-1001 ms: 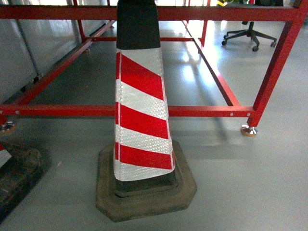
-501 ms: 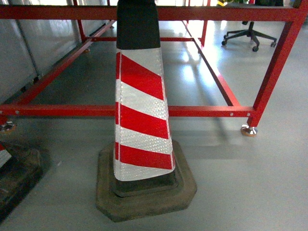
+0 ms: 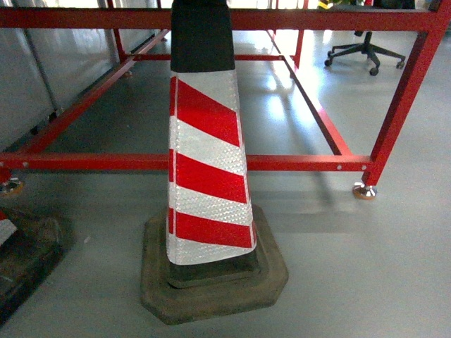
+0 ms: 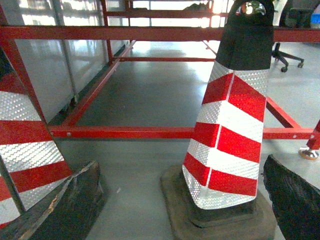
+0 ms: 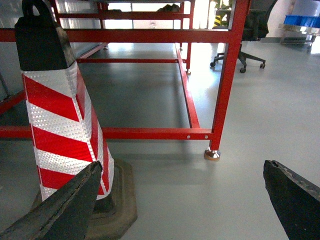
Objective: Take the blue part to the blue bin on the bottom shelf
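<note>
While both sets of jaws stand spread wide with nothing between them, no step of the task shows as begun. On the left gripper (image 4: 182, 200) the dark rubbery fingers (image 4: 75, 202) sit at the outer edges of its wrist view, and the gap between them holds only grey floor and the striped traffic cone (image 4: 227, 135). The right gripper (image 5: 182, 202) is parted just as far, its fingers (image 5: 292, 200) framing bare floor (image 5: 200, 200); the same cone stands just to the left of its left finger.

Beyond the jaws, a red steel frame (image 3: 303, 163) runs low across the floor behind the cone. A second striped cone (image 4: 25, 145) stands off the left gripper's left side. Farther out, ahead and to the right of the right gripper, is a black office chair (image 5: 245, 35).

No blue part can be seen in any view, nor the bottom shelf. Some blue bins (image 5: 302, 21) show far ahead and to the right of the right jaws, on what looks like a steel surface; whether one is the target bin I cannot tell. By my reckoning everything is still left: finding the part, grasping it, carrying it to the bin.
</note>
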{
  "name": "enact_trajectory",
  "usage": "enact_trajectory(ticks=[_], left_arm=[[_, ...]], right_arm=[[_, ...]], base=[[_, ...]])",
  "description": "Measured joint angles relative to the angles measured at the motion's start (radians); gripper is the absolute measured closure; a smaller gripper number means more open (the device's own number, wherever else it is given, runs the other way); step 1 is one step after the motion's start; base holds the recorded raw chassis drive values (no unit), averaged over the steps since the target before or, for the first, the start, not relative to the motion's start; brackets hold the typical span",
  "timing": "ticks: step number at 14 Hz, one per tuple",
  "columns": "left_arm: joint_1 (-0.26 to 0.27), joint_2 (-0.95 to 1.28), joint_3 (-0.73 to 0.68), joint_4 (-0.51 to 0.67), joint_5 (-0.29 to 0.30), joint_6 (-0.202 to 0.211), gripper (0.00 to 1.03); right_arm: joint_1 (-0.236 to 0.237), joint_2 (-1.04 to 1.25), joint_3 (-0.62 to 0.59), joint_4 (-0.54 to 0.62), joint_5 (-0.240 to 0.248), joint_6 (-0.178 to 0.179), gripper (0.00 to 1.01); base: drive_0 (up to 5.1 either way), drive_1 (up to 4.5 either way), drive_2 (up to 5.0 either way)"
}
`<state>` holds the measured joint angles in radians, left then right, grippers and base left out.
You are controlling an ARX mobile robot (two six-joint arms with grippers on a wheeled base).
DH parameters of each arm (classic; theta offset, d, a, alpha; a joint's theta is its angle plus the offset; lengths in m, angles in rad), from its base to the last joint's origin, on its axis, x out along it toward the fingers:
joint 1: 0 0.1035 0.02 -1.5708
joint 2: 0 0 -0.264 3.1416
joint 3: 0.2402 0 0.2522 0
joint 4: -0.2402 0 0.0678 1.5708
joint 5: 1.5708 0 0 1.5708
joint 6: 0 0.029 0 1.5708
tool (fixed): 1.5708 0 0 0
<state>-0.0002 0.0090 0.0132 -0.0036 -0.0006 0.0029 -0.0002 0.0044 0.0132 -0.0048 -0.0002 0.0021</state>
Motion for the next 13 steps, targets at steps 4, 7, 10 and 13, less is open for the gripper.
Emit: enact_trajectory(ticks=[4,7,10,13], left_arm=[[0.000,0.000,0.000,0.000,0.000,0.000,0.05],[0.000,0.000,0.000,0.000,0.000,0.000,0.05],[0.000,0.000,0.000,0.000,0.000,0.000,0.05],[0.000,0.000,0.000,0.000,0.000,0.000,0.05]], right_arm=[[0.000,0.000,0.000,0.000,0.000,0.000,0.03],[0.000,0.000,0.000,0.000,0.000,0.000,0.03],[0.000,0.000,0.000,0.000,0.000,0.000,0.03],[0.000,0.000,0.000,0.000,0.000,0.000,0.03]], base=[[0.0,0.00,0.0],[0.0,0.00,0.0],[0.0,0.00,0.0],[0.0,0.00,0.0]])
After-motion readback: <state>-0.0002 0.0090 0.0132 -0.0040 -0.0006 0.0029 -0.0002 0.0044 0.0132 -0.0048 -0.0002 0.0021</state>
